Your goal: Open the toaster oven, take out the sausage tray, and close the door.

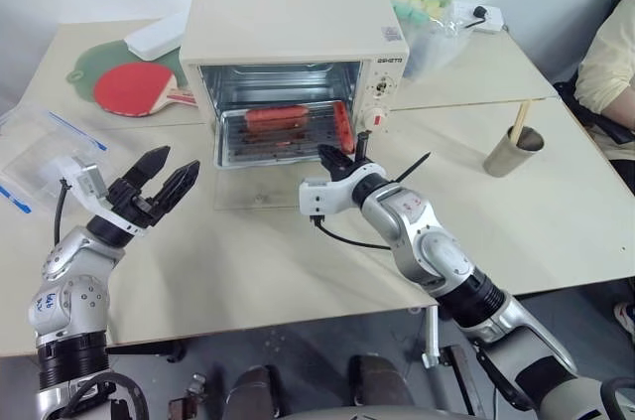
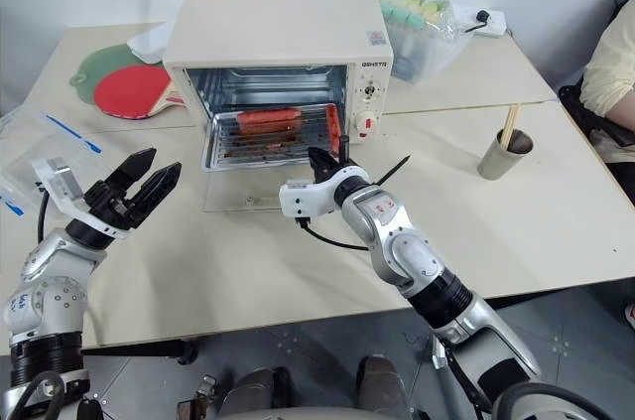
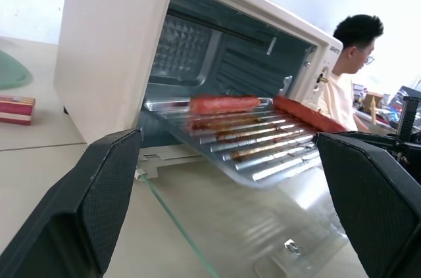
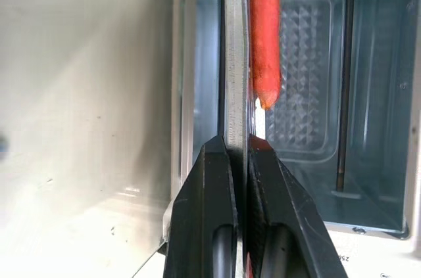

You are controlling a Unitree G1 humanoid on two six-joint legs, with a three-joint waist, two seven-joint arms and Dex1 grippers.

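On the surface [image 1: 556, 172], toaster oven [image 1: 288, 23] standing with door [image 1: 260, 190] dropped flat, sausage tray [image 1: 283, 137] jutting half out of the cavity. Right gripper [image 1: 335, 156] fingers pinched on the tray's front rim. Left gripper [image 1: 164, 180] fingers spread wide, near the door's left edge, holding nothing.

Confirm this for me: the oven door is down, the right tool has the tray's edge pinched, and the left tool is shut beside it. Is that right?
Not quite. The left tool is open, its fingers spread wide, as the left wrist view shows. The rest holds: the oven has its door down, and the right tool pinches the edge of the tray.
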